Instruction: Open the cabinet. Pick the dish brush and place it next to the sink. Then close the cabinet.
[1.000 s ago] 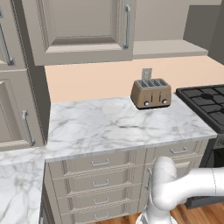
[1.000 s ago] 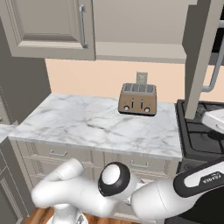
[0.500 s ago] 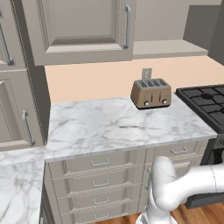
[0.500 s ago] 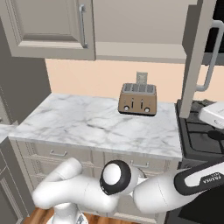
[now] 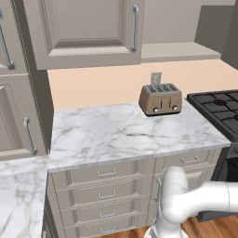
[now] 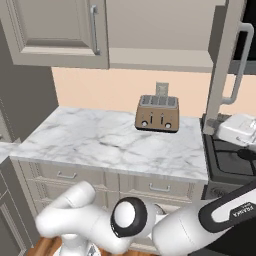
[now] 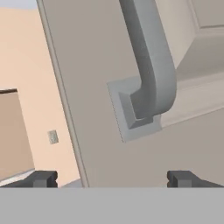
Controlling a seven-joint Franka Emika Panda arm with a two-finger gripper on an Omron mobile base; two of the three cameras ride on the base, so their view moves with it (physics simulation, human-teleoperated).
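Left base view: cabinet (image 5: 88, 32) door shut above the desk (image 5: 125, 130). Right base view: gripper (image 6: 239, 131) sat by a door's handle (image 6: 239, 67). Hand view: jaws wide, handle's foot (image 7: 146, 87) just ahead; should centre on the bar before closing. Dish brush unseen.

Both base views overlook the toaster (image 5: 161, 99) counter from the front — hand view close on the cabinet (image 7: 131, 65) door.

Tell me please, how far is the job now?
Done: one cabinet door appears swung outward; the other door is shut. In hand: the open gripper faces that door's handle, not holding it. Left: take the dish brush, set it beside the sink, close the cabinet.
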